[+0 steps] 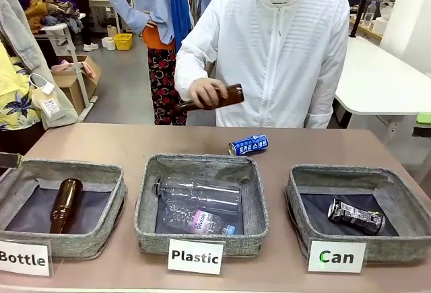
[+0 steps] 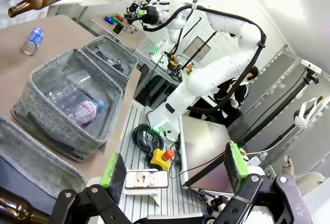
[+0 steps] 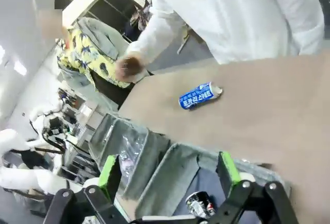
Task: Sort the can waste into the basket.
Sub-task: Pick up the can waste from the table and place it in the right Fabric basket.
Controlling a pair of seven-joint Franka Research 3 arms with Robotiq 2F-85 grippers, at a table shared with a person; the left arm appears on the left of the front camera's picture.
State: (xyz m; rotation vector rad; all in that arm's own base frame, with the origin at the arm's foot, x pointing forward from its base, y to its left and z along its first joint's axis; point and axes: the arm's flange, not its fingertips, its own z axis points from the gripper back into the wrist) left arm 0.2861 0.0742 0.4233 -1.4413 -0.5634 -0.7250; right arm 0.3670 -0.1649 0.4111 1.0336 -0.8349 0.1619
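Note:
A blue can with white lettering lies on its side on the brown table, just beyond the middle basket. It also lies in the left wrist view as the blue can and in the right wrist view as the blue can. A black can rests inside the grey basket signed "Can" at the right. My right gripper is open, well to the right of the black can. My left gripper is open and holds nothing, off the table's left end.
The person across the table holds a brown bottle in one hand. The middle "Plastic" basket holds clear bottles. The left "Bottle" basket holds a brown bottle. Bare table lies around the blue can.

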